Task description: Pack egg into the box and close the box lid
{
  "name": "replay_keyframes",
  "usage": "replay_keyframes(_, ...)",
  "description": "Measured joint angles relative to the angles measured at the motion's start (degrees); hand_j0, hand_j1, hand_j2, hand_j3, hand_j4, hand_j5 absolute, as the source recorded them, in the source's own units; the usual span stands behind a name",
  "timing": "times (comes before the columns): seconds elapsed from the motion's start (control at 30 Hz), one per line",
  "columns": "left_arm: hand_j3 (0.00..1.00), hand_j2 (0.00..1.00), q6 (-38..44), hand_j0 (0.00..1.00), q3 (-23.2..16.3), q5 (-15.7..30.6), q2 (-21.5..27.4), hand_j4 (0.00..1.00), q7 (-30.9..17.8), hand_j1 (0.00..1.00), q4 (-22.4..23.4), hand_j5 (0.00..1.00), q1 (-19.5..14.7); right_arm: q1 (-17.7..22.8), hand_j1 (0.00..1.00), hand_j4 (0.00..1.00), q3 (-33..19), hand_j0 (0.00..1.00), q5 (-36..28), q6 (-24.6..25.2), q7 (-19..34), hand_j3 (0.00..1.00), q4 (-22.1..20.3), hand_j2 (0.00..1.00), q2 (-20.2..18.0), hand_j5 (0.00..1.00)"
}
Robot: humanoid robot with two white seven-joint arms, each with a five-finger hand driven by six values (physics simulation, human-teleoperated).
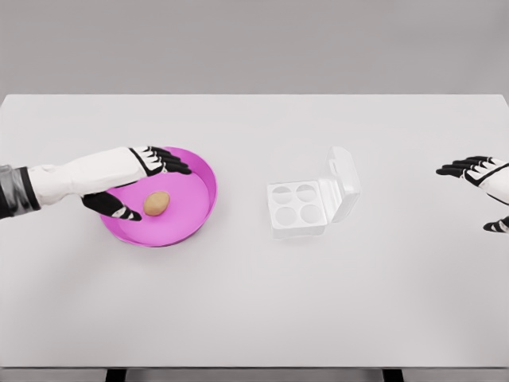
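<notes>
1. Brown egg (157, 203) lies in the pink bowl (187, 219), between the left hand (131, 185) thumb and fingers (169, 160) — spread apart, not closed on it; box (306, 205) well apart, lid up.
2. Risk: a shallow pinch could roll the egg off the fingertips.
3. Right hand (479, 181) is cut by the edge, fingers relaxed; no contact with the egg.

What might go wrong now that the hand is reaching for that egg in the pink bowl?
The left hand is open around the egg, not gripping it; the smooth egg could roll away inside the pink bowl or slip out of the fingers. The egg box sits apart to the right with small round cups, so a slightly off placement could miss one. Its raised lid might get bumped.
</notes>
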Motion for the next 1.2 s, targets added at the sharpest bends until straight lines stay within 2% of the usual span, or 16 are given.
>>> replay_keyframes(0.17,0.95,0.95,6.8,0.95,-1.3,2.5,1.8,0.95,0.0,0.95,-0.2,0.95,0.2,-0.4,1.00,1.00,1.2,1.00,0.0,0.0,0.0,1.00,0.2,1.00,-0.1,1.00)
replay_keyframes(0.37,0.95,0.95,13.3,0.95,-2.6,2.0,3.4,0.95,0.0,0.95,-1.2,0.95,-0.1,-0.5,1.00,1.00,1.7,1.00,0.1,0.0,0.0,1.00,-0.1,1.00,0.0,1.00)
replay_keyframes(0.77,0.94,0.94,14.1,0.94,-3.7,-8.7,2.6,0.94,0.0,0.94,-3.7,0.94,-0.7,-1.3,1.00,1.00,1.4,1.00,-0.1,0.0,0.0,1.00,-0.1,1.00,-0.2,1.00)
replay_keyframes(1.2,0.90,0.90,14.4,0.90,-4.2,-14.0,-0.4,0.90,0.0,0.90,-3.3,0.90,-0.8,-2.1,1.00,1.00,1.2,1.00,-0.1,0.0,0.0,1.00,0.2,1.00,-0.1,1.00)
